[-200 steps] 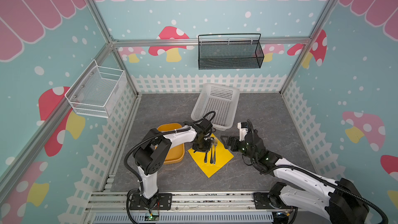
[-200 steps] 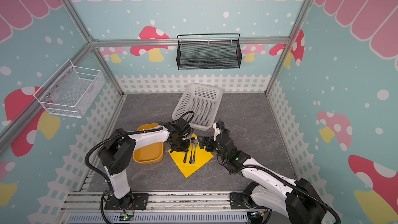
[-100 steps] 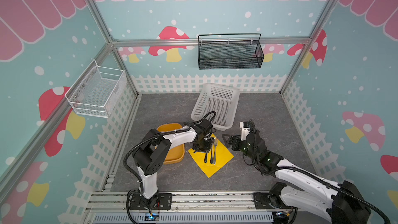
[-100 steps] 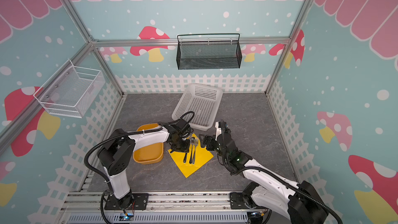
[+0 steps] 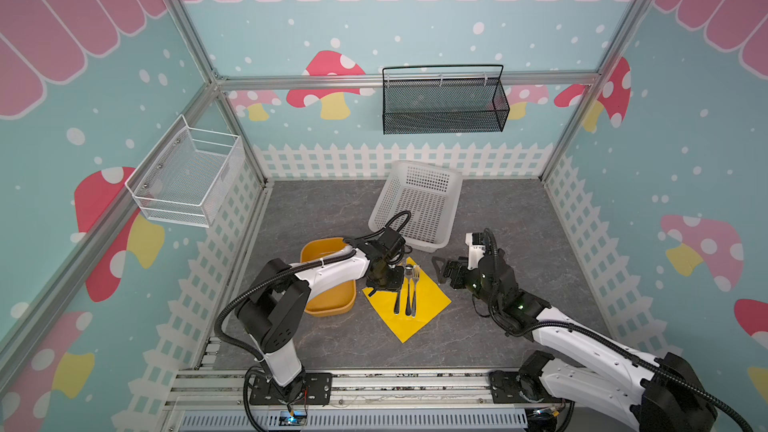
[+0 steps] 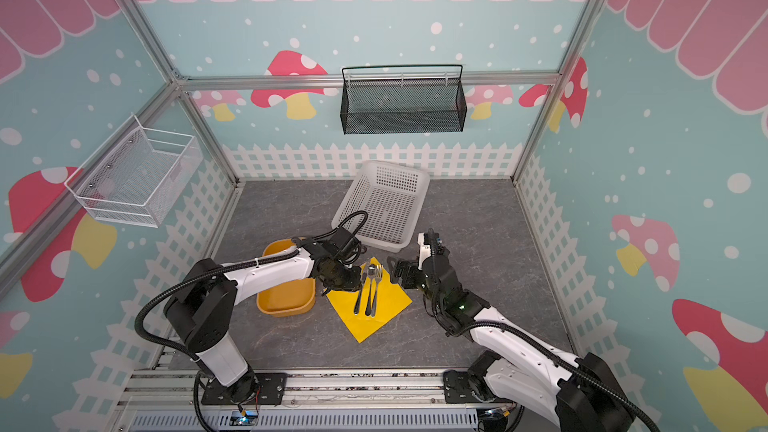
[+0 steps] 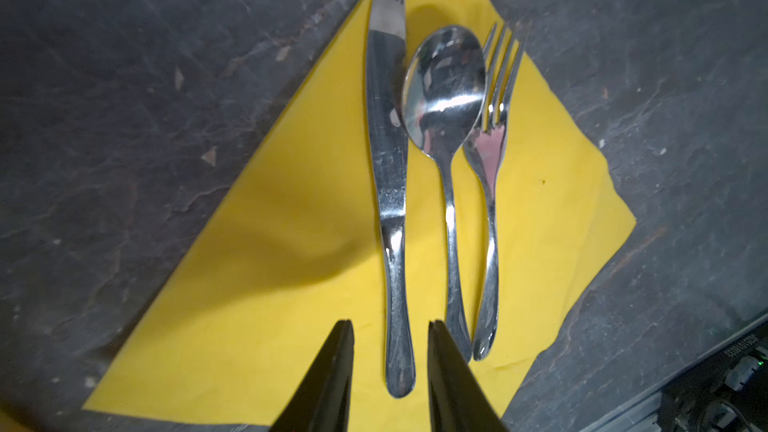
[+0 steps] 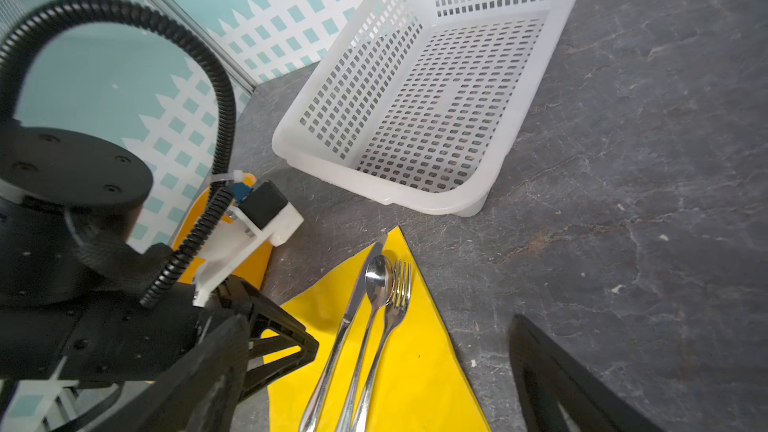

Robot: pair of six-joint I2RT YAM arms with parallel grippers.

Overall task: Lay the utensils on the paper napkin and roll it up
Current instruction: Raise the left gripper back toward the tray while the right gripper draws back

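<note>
on the grey tabletop the paper napkin is seen lying flat, turned as a diamond, just beside the orange tray and near the white basket. the knife, spoon and fork are laid side by side on it, so placing looks done and rolling is judged to be the step in hand. the left gripper is held low over the knife's handle end, its fingers parted a little, one each side, nothing pinched. the right gripper is kept near the napkin's corner, fingers spread wide, nothing held.

now the risks. the handle could be clipped if the left gripper is lifted off-line, and the slick knife skated out of its row. the knife's tip is seen right at the napkin's edge, so it may be left poking out of the roll. thin paper could be creased or dragged, not folded, if only a corner is caught.
</note>
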